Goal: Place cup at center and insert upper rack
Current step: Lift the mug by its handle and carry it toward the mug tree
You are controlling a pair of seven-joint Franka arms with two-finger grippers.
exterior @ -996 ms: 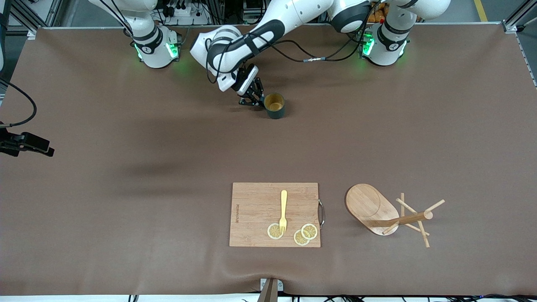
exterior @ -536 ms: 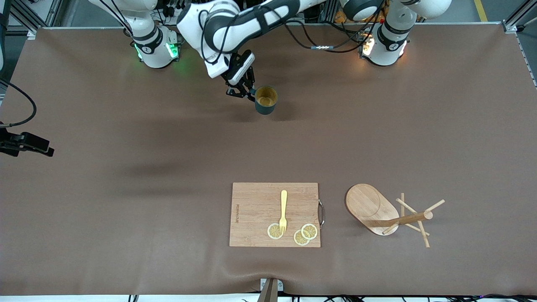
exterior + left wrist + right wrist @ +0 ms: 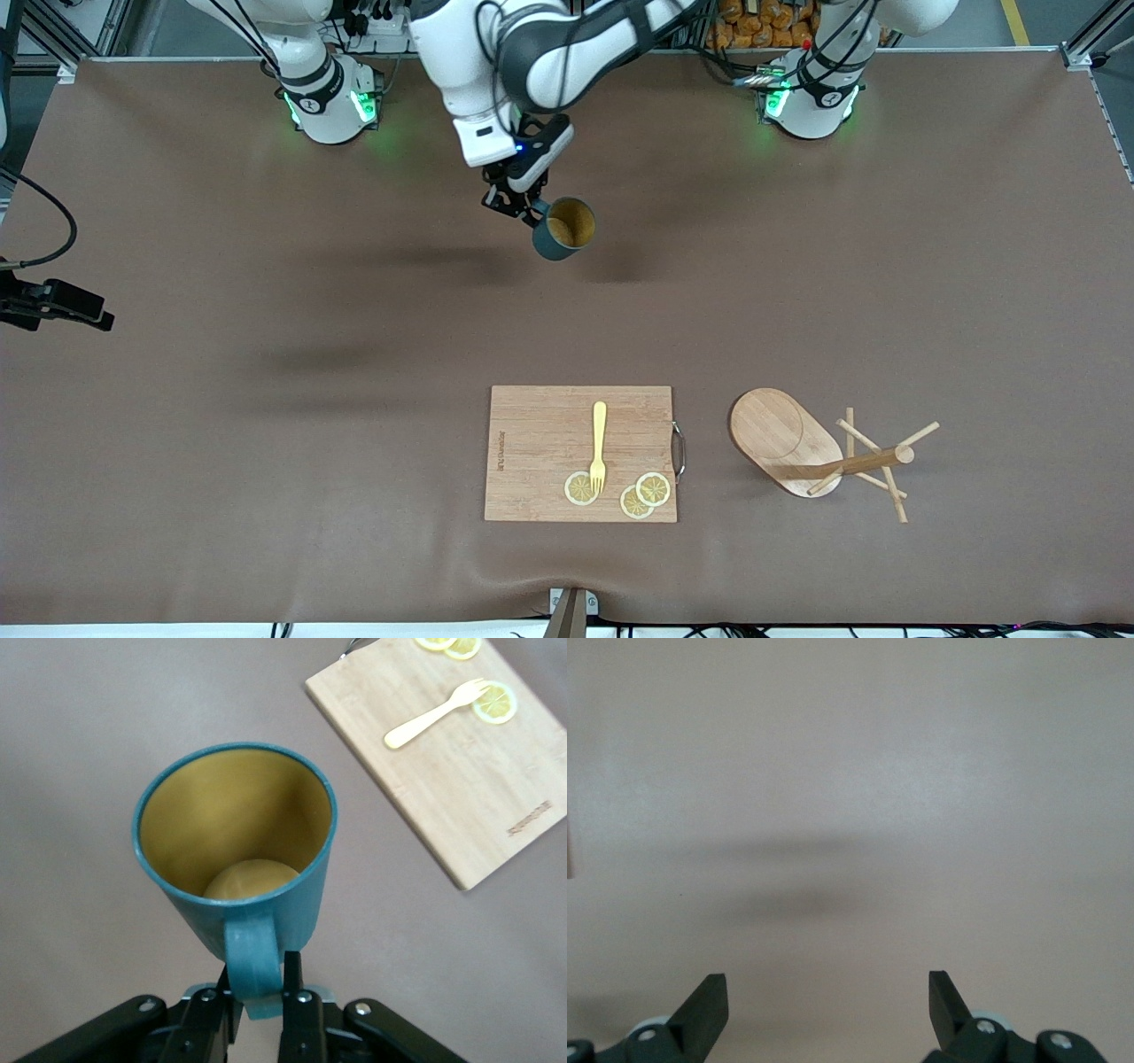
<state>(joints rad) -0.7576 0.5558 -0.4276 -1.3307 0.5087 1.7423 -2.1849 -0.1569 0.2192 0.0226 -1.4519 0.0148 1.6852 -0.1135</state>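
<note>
The dark teal cup [image 3: 565, 229] with a yellowish-tan inside hangs tilted in the air over the table's robot side, between the two bases. My left gripper [image 3: 523, 208] is shut on its handle. In the left wrist view the cup [image 3: 235, 842] fills the middle and the left gripper [image 3: 257, 992] pinches the handle from both sides. The wooden mug tree [image 3: 788, 440] lies on its side near the front camera, toward the left arm's end, its post and pegs [image 3: 864, 461] resting on the table. My right gripper [image 3: 828, 979] is open and empty over bare table; it shows at the left edge of the front view.
A bamboo cutting board [image 3: 540, 434] lies near the front camera beside the mug tree, with a yellow fork [image 3: 599, 443] and lemon slices [image 3: 640, 496] on it. It also shows in the left wrist view [image 3: 461, 788]. My right gripper [image 3: 53, 303] juts in at the right arm's end.
The left gripper has lifted the cup off the table by its handle and tilted it. The left arm has swung upward. Nothing else has moved.
</note>
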